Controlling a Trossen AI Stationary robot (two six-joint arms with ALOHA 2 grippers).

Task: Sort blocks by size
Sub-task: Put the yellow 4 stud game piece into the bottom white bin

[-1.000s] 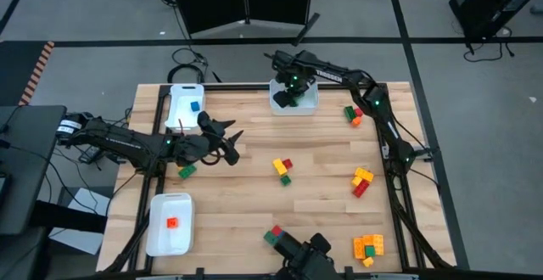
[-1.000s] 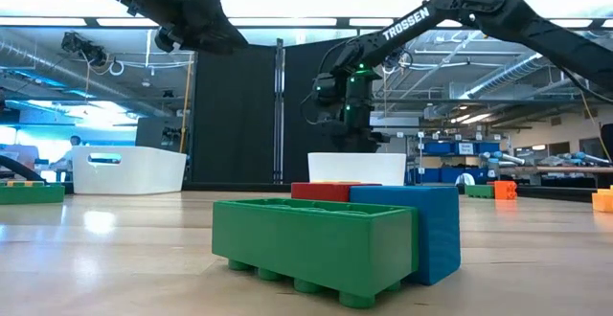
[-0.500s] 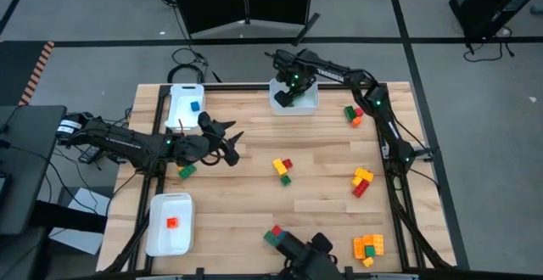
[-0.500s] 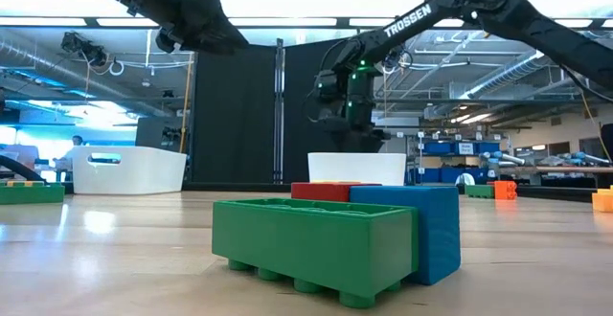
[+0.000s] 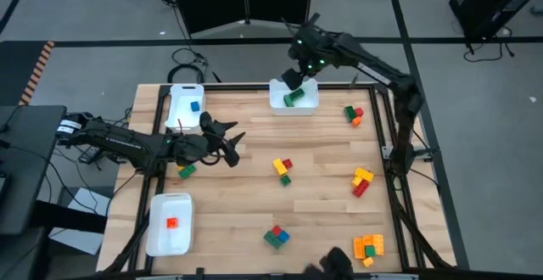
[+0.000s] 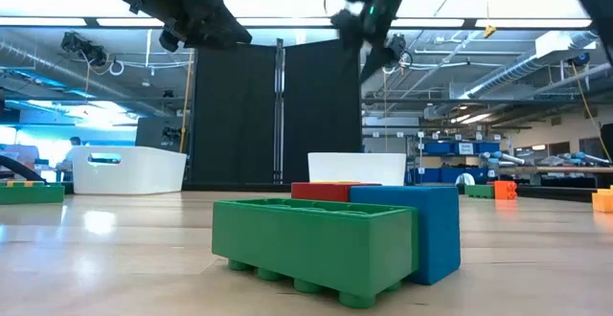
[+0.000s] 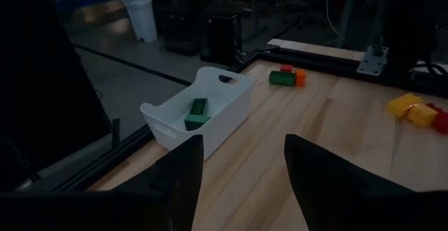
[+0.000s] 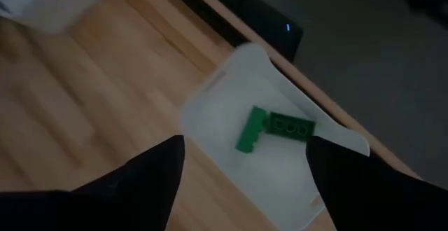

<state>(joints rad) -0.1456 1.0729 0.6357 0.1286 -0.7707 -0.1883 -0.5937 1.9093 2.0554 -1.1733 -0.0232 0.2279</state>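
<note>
Near edge of the worktop point(image 5: 246, 204): we note a cluster of green, blue and red studded plastic bricks point(image 5: 275, 237), and toward the near right corner an orange and yellow brick cluster point(image 5: 367, 246). At the near left corner a white rectangular plastic tray point(image 5: 169, 223) holds one small orange brick point(image 5: 172, 222).

Mid-worktop: a yellow, red and green brick group point(image 5: 282, 170) at centre; a yellow and red stack point(image 5: 361, 182) toward the right edge; a small green brick point(image 5: 185, 170) near the left edge, just beside the left arm. The left gripper point(image 5: 231, 144) hovers here with fingers spread apart, holding nothing.

Far edge: a second white tray point(image 5: 183, 106) at the far left corner holds a blue brick point(image 5: 195, 106). A third white tray point(image 5: 293, 98) at mid far edge holds two green bricks point(image 8: 274, 127) lying touching. The right gripper point(image 5: 293, 78) hangs above this tray, fingers released and empty. A green, red and orange brick group point(image 5: 353, 114) sits near the far right corner.
</note>
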